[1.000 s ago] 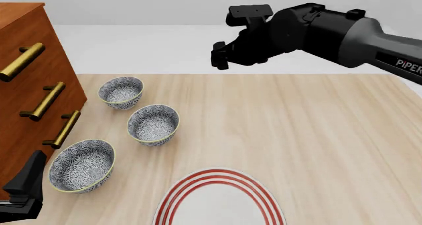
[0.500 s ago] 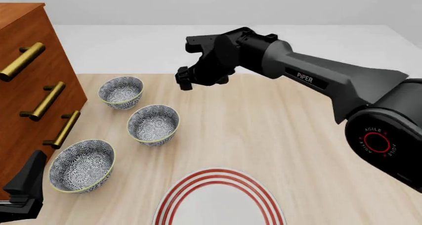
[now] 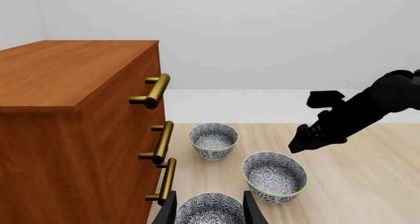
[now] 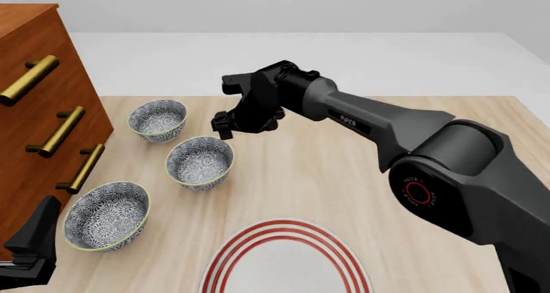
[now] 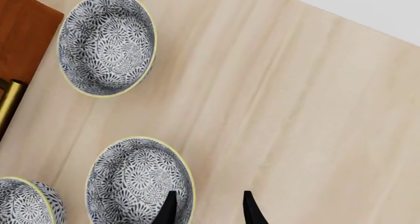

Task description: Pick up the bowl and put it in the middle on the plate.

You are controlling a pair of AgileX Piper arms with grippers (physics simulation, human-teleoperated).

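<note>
**Reaching over the middle bowl**

Stretching in from the right, the right arm held the right gripper above the far-right rim of the middle bowl, one of three look-alike floral bowls on a pale wooden table. Beyond the table's far edge lay a plain light-grey floor and wall. A wooden chest of drawers with brass bar handles stood along the table's left side.

The bowls sat upright, mouths open to the ceiling, in a loose diagonal line beside the drawers: the farthest bowl, the middle one just nearer, and the nearest bowl at the lower left. Being oval, the middle bowl had a long axis running roughly front to back; its yellow-green rim lay level. In the right wrist view, the two dark fingertips stood apart, one over the bowl's rim and the other over bare wood, touching nothing.

The red-ringed white plate lay at the near edge, well apart from the bowls and partly cut off by the frame. The left gripper rested low at the near left, its fingers spread either side of the nearest bowl in its own wrist view, without visible contact.
</note>
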